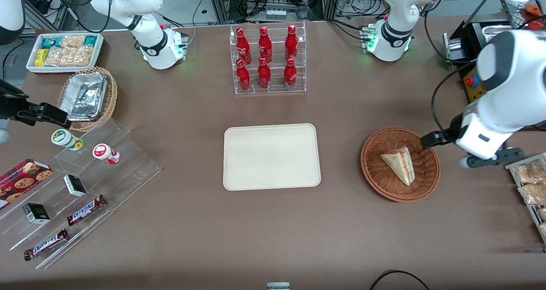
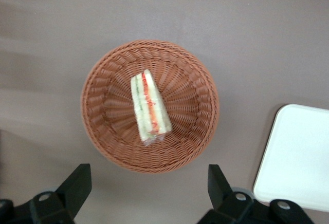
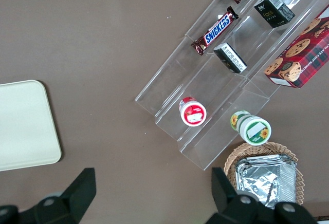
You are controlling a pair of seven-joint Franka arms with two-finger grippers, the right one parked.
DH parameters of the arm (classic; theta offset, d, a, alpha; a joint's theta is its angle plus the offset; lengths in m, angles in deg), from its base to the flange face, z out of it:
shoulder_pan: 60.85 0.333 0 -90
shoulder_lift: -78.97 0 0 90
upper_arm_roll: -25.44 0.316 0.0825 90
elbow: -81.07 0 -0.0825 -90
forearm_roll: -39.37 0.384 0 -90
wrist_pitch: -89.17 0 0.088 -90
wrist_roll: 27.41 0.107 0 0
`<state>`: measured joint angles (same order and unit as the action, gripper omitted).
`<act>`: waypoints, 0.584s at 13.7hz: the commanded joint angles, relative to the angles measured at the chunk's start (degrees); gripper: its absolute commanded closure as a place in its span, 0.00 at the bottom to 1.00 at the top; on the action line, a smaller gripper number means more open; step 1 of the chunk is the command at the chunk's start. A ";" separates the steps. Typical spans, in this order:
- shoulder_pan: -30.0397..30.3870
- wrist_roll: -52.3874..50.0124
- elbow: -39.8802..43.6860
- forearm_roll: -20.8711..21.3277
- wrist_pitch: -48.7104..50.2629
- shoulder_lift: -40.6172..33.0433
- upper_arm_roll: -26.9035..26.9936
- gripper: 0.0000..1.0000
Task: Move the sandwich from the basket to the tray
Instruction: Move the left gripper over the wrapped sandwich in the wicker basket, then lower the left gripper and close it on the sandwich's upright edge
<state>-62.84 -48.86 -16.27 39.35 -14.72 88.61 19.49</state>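
Note:
The sandwich (image 1: 400,163), a pale bread wedge with red and green filling along its cut edge, lies in the round reddish-brown wicker basket (image 1: 375,177). In the left wrist view the sandwich (image 2: 149,108) rests near the middle of the basket (image 2: 103,126). My left gripper (image 1: 431,140) hangs open above the table just outside the basket's rim, toward the working arm's end. Its fingers (image 2: 77,183) stand wide apart with nothing between them, and the gripper (image 2: 149,188) holds nothing. The cream tray (image 1: 271,156) lies flat at the table's middle, beside the basket, with nothing on it; its corner (image 2: 298,157) shows in the wrist view.
A clear rack of red bottles (image 1: 268,59) stands farther from the front camera than the tray. A stepped acrylic display (image 1: 85,183) with snack bars and jars, a tan basket of foil containers (image 1: 87,97) and a white snack bin (image 1: 64,51) lie toward the parked arm's end. Snack packets (image 1: 531,185) sit near the working arm.

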 commanded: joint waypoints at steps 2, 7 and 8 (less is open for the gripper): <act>-0.92 -7.02 -8.19 0.89 -9.19 -2.08 0.06 0.00; -0.83 -14.14 -16.72 0.98 -19.40 -2.44 0.15 0.00; -0.74 -14.32 -19.09 0.98 -22.12 -2.70 0.23 0.00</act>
<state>-63.64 -60.81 -30.21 39.36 -32.70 88.26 19.63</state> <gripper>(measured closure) 0.000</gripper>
